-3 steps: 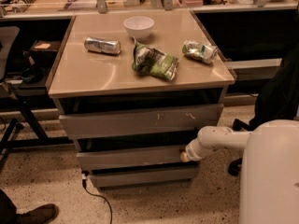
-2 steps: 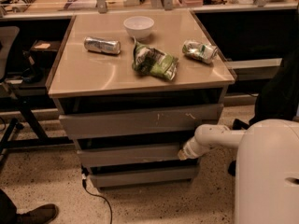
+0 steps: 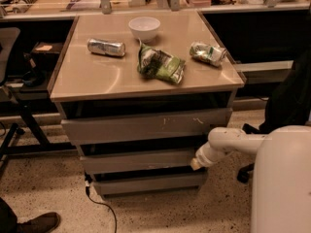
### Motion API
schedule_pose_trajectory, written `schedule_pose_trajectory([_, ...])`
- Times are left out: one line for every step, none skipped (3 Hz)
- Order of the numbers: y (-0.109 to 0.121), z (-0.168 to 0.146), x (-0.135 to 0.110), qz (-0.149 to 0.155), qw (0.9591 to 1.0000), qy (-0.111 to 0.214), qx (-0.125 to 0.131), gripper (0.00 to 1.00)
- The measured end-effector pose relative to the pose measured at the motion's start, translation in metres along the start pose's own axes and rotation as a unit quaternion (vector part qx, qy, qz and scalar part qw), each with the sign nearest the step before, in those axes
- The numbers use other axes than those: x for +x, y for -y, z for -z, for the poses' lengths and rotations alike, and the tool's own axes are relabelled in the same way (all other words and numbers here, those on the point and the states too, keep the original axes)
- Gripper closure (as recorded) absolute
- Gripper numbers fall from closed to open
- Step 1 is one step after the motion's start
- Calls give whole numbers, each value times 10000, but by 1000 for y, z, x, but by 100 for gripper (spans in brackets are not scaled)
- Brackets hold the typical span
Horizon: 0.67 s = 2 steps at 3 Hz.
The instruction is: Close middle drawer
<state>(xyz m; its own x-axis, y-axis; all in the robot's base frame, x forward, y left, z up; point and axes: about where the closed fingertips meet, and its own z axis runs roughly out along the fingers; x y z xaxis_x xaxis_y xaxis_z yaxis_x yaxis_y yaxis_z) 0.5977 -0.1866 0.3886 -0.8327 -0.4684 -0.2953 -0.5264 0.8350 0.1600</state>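
Observation:
The middle drawer (image 3: 138, 161) is the plain grey front under the taller scratched drawer front (image 3: 146, 126) of the cabinet. It stands slightly out from the cabinet, with a dark gap above it. My gripper (image 3: 196, 164) is at the end of the white arm, at the right end of the middle drawer's front, touching or nearly touching it. The bottom drawer front (image 3: 148, 183) sits below.
On the cabinet top (image 3: 97, 79) lie a white bowl (image 3: 144, 28), a silver can (image 3: 106, 47), a green chip bag (image 3: 160, 64) and a crushed can (image 3: 208, 53). A cable (image 3: 99, 205) runs on the floor. A shoe (image 3: 36, 223) is at bottom left. A dark chair (image 3: 286, 98) stands at the right.
The arm has drawn slightly right. The middle drawer front has hardly moved.

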Motion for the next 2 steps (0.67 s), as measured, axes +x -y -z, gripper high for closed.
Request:
schedule_pose_trajectory([21, 76, 89, -478, 9953, -835, 123, 100])
schedule_pose_trajectory([11, 111, 97, -410, 9935, -1054, 135, 82])
